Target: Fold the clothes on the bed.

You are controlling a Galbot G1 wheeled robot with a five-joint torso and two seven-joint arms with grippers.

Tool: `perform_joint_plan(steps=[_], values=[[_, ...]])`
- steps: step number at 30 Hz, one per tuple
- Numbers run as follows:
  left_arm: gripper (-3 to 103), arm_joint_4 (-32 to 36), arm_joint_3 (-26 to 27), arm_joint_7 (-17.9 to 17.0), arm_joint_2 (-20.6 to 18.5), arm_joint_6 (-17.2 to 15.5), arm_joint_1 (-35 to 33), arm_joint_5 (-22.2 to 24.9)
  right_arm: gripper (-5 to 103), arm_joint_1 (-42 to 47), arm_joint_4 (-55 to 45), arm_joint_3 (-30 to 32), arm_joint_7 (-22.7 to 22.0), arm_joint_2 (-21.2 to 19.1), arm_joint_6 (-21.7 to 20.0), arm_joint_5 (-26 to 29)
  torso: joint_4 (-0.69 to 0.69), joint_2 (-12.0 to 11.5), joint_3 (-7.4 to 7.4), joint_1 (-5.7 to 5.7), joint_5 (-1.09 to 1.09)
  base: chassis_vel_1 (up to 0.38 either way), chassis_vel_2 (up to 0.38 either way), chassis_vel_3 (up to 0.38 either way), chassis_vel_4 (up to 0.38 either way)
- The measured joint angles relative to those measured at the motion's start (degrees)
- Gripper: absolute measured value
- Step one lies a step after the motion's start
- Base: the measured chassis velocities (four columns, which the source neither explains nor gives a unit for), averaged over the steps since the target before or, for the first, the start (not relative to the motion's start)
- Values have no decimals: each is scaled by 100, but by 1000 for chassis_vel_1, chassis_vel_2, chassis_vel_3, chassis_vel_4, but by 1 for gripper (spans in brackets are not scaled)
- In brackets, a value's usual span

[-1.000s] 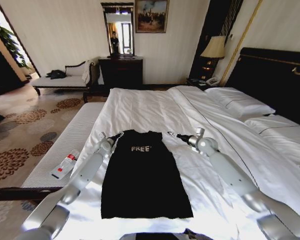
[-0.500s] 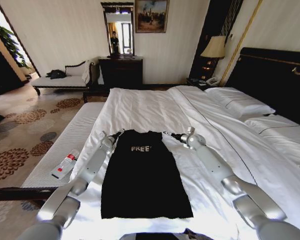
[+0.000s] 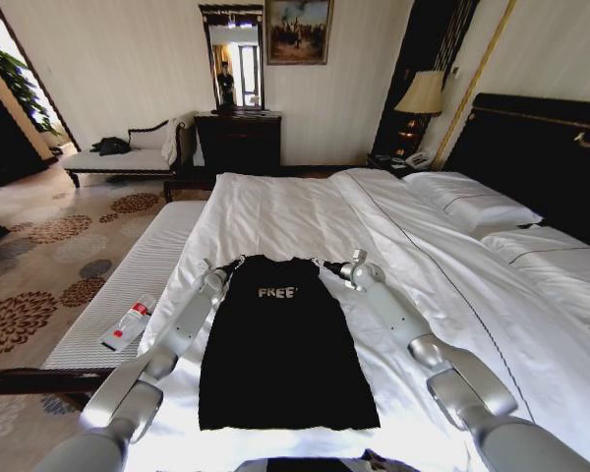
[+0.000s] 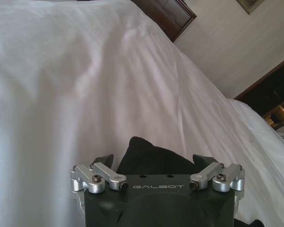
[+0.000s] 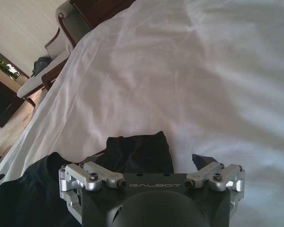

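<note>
Presently catalogued:
Black top (image 3: 283,346): flat on the white duvet (image 3: 295,211) of the bed (image 3: 531,147), "FREE!" lettering facing up, hem toward the robot.
Left gripper (image 3: 238,262): at the top's left shoulder corner; wrist view shows jaws apart, black cloth (image 4: 149,158) between them.
Right gripper (image 3: 318,264): at the right shoulder corner; jaws apart, black shoulder fabric (image 5: 139,151) lying between them.
Bottle (image 3: 128,323): on the bedside bench.

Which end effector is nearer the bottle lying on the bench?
Left. The left end effector is at the top's shoulder on the bottle's side; the right end effector is at the opposite shoulder.
</note>
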State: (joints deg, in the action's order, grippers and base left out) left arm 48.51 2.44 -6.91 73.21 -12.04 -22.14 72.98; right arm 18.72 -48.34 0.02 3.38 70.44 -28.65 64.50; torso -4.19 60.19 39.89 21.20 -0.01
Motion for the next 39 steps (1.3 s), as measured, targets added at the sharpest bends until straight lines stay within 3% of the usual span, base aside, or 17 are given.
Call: perform_joint_plan(steps=[7, 9, 12, 14, 15, 16, 17, 19, 20, 22, 24, 26, 30, 35, 37, 39], values=[[86, -110, -27, 88, 58, 1, 14, -53, 100, -70, 194, 37, 3, 125, 24, -102, 0, 0, 0, 0, 0, 0, 0, 0, 0], [77, -159, -28, 112, 86, 5, 20, -81, 100, -85, 225, 35, 1, 151, 24, -109, 0, 0, 0, 0, 1, 0, 0, 0, 0], [71, -230, -29, 140, 137, 13, 43, -123, 98, -114, 265, 21, -2, 193, 26, -125, 0, 0, 0, 0, 1, 0, 0, 0, 0], [61, -281, -27, 150, 192, 15, 75, -144, 88, -136, 283, 5, -3, 224, 31, -141, 0, 0, 0, 0, 1, 0, 0, 0, 0], [61, -284, -27, 150, 195, 15, 77, -145, 88, -137, 283, 3, -3, 225, 32, -143, 0, 0, 0, 0, 1, 0, 0, 0, 0], [50, -297, -25, 151, 214, 15, 92, -147, 82, -141, 285, -7, -4, 234, 33, -148, 0, 0, 0, 0, 1, 0, 0, 0, 0], [50, -297, -25, 151, 214, 15, 92, -147, 82, -141, 285, -7, -4, 234, 33, -148, 0, 0, 0, 0, 1, 0, 0, 0, 0], [40, -299, -24, 152, 219, 15, 102, -147, 71, -146, 285, -11, -8, 244, 34, -151, 0, 0, 0, 0, 1, 0, 0, 0, 0], [40, -299, -24, 152, 215, 15, 102, -146, 66, -146, 285, -13, -10, 246, 35, -151, 0, 0, 0, 0, 1, 0, 0, 0, 0], [34, -299, -25, 152, 209, 16, 102, -145, 66, -146, 285, -16, -11, 246, 35, -151, 0, 0, 0, 0, 1, 0, 0, 0, 0], [24, -282, -25, 152, 179, 17, 94, -144, 49, -146, 275, -19, -12, 246, 35, -151, 0, 0, 0, 0, 1, 0, 0, 0, 0], [18, -272, -26, 152, 162, 18, 85, -141, 49, -142, 273, -19, -13, 246, 35, -151, 0, 0, 0, 0, 0, 0, 0, 0, 0], [3, -206, -47, 147, 82, 18, 61, -121, 28, -124, 273, -18, -14, 253, 35, -150, 0, 0, 0, 0, 0, 0, 0, 0, 0], [2, -187, -72, 141, 37, 20, 66, -110, 17, -115, 280, -17, -13, 254, 35, -150, 0, 0, 0, 0, 0, 0, 0, 0, 0], [2, -178, -79, 139, 22, 23, 75, -108, 6, -111, 283, -17, -16, 246, 35, -151, 0, 0, 0, 0, 1, 0, 0, 0, 0], [2, -164, -86, 139, 11, 24, 77, -108, 2, -109, 283, -20, -17, 239, 36, -152, 0, 0, 0, 0, 1, 0, 0, 0, 0]])
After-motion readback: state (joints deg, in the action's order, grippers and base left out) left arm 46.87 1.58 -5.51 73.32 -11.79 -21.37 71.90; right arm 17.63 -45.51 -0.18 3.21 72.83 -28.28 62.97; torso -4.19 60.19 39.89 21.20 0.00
